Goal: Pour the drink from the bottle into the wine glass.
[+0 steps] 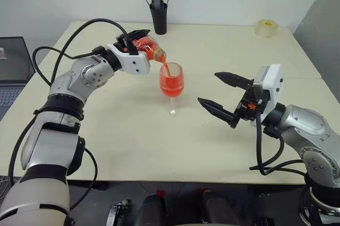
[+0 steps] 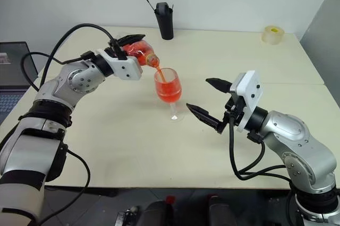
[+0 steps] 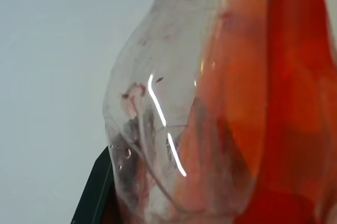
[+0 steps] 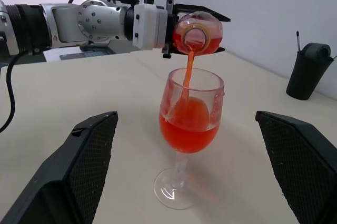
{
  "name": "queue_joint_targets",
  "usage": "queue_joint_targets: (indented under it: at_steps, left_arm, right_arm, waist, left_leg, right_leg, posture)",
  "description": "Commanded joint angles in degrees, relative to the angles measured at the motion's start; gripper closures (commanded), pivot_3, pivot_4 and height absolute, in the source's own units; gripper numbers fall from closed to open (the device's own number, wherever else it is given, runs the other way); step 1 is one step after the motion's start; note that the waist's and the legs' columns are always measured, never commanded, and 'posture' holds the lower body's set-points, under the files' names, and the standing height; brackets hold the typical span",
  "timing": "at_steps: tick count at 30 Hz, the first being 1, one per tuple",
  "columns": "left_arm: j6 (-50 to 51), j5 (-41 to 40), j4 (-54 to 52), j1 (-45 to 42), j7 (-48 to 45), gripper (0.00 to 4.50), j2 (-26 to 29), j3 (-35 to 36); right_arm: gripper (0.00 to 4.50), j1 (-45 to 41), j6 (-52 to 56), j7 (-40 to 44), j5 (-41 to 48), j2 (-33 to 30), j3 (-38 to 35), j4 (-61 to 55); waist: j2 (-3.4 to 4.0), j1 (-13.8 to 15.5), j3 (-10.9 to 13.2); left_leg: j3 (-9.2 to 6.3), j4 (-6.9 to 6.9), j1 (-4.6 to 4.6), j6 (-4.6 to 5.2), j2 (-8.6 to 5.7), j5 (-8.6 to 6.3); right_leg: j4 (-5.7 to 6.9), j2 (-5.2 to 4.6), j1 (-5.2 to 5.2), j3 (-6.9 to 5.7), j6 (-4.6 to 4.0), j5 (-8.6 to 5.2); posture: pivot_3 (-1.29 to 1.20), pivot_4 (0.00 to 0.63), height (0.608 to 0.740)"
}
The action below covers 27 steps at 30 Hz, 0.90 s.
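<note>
Cream tabletop (image 1: 223, 146) against a plain pale wall sets the scene, and both arms reach in over it

Left gripper (image 1: 139, 41) is clamped round the body of the bottle (image 1: 147, 45), its fingers closed tight on the bulbous part so the neck stays free. It holds the bottle up over the table, tipped on its side with the mouth a little lower than the base; the long axis runs nearly level, from the gripper out toward the robot's right, and the mouth points down-right at the glass (image 4: 190, 129). That tilt is what lets the drink (image 4: 188, 128) run: a thin red stream falls from the mouth straight into the bowl. In the left wrist view the bottle wall looks partly clear, so by my reading much has already gone across

Below the mouth the glass stands upright on its foot near the table's middle, stem vertical, bowl roughly half full of red. Mouth and rim are close but apart

Right gripper (image 1: 224, 94) hangs just to the glass's right with its fingers spread wide, holding nothing, aimed at the glass; likely it waits there to steady it if needed

Far back stand a black cup (image 1: 159, 15) and a tape roll (image 1: 266, 27), well apart from the pour
</note>
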Motion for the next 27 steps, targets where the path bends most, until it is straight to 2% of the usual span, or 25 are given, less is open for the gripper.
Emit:
queue_joint_targets:
  at_steps: [1,5,7,13,16,19,27]
  left_arm:
    - [2.48,-10.84,-2.64,1.49,-6.08,2.68,-1.91,5.16]
    - [10.65,-21.29,-5.50,4.19,-10.88,2.68,-5.02,10.99]
    - [17.19,-26.22,-7.14,5.82,-11.94,2.68,-6.41,14.55]
    - [36.57,-36.10,-10.96,11.46,-8.27,2.68,-8.72,24.46]
    - [43.59,-37.82,-13.09,14.49,-4.95,2.68,-9.14,27.48]
    - [49.42,-41.24,-15.61,18.85,-2.53,2.68,-10.63,31.44]
    - [50.54,-41.00,-20.18,24.59,2.86,2.68,-12.48,33.55]
  right_arm:
    - [0.00,-1.67,-0.52,-0.08,0.90,0.09,-1.08,-0.77]
    - [0.00,-4.15,1.25,-0.65,2.55,0.50,-1.09,-0.33]
    - [0.00,-7.15,6.42,-1.53,5.60,-0.61,-0.79,0.18]
    - [0.00,-22.95,20.20,-7.36,12.68,0.10,0.75,4.50]
    - [0.00,-28.49,25.22,-10.30,11.83,2.45,4.02,8.11]
    - [0.00,-28.99,27.97,-10.12,10.02,3.47,9.00,8.88]
    - [0.00,-30.61,26.77,-8.02,7.16,6.05,11.27,11.06]
  waist:
    - [0.02,-0.02,-0.01]
    - [0.02,-0.17,-0.01]
    - [0.02,-0.30,-0.01]
    - [0.03,-0.98,-0.02]
    - [-0.01,-1.29,-0.06]
    - [-0.09,-1.26,-0.10]
    - [-0.19,-0.71,-0.16]
  left_leg:
    - [0.01,0.00,0.00,0.00,0.00,0.00]
    - [-0.01,0.03,0.01,-0.02,0.04,0.01]
    - [-0.02,0.03,0.01,-0.02,0.05,0.01]
    - [0.02,0.04,0.01,-0.02,0.13,0.01]
    - [-0.02,0.05,0.00,-0.02,0.15,0.01]
    - [-0.10,0.05,-0.09,-0.02,0.15,0.01]
    - [-0.06,0.08,-0.14,-0.02,0.12,0.01]
  right_leg:
    - [0.00,-0.01,0.00,0.01,0.00,0.00]
    - [0.05,-0.02,-0.01,0.00,0.00,0.00]
    - [0.07,-0.01,-0.01,0.00,0.00,0.00]
    - [0.40,-0.03,-0.17,0.08,-0.01,-0.01]
    - [0.42,-0.07,-0.18,0.06,-0.01,-0.01]
    - [0.44,-0.14,-0.18,0.01,-0.01,0.00]
    - [0.44,-0.22,-0.22,0.03,0.00,0.00]
  posture:
    - [0.00,0.150,0.740]
    - [0.00,0.150,0.740]
    - [0.00,0.150,0.740]
    - [0.00,0.150,0.740]
    - [0.00,0.150,0.740]
    - [0.00,0.150,0.740]
    - [0.00,0.150,0.740]
